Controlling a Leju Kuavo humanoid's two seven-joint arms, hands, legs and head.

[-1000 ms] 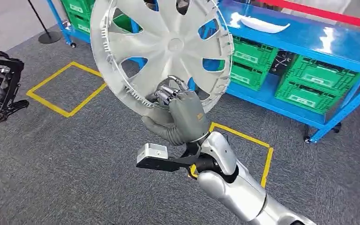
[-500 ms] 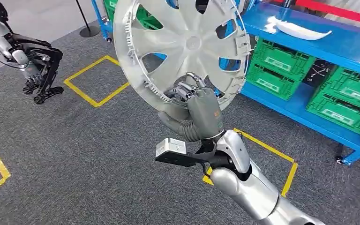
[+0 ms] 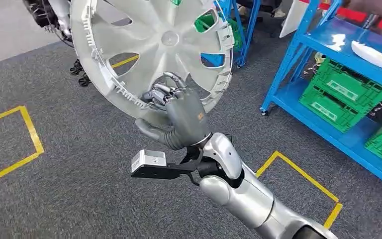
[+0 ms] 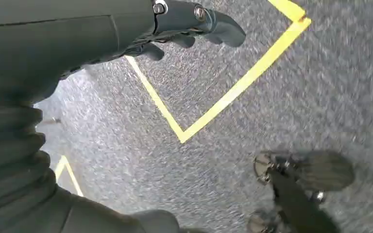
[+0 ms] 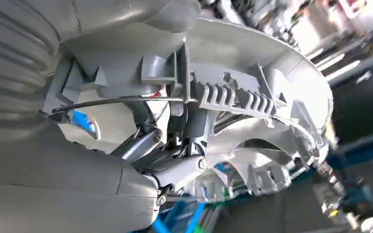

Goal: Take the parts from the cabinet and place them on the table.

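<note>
My right hand (image 3: 185,119), dark grey with a ribbed rubbery cuff and metal-linked fingers (image 3: 165,92), is clamped on the lower rim of a large round silver-grey plastic wheel cover (image 3: 154,47); I see the thumb curling under the edge while the fingers hook over it from the inner side. The cover stands up above the hand, tilted, its smooth spoked face turned toward my head camera, with teardrop cut-outs between the spokes and a row of small moulded clips and teeth along the rim. In my right wrist view the same rim (image 5: 233,97) runs right across the hand (image 5: 165,170), showing a ridged, comb-like plastic tab and a thin wire ring seated behind it. Below the hand the polished silver arm (image 3: 243,196) comes up from the lower right, with a small boxy grey wrist camera on a black bracket (image 3: 151,163) sticking out beside the wrist. My left hand (image 4: 126,29) hangs over the floor holding nothing, its matte dark fingers loosely spread. The floor is coarse speckled grey carpet (image 3: 79,189) marked with yellow tape outlines (image 3: 298,174). Off to the right stands a blue metal shelving rack (image 3: 298,64) carrying green slatted plastic crates (image 3: 343,97) on its lower level and a long white curved moulded part (image 3: 375,55) on its upper surface.
</note>
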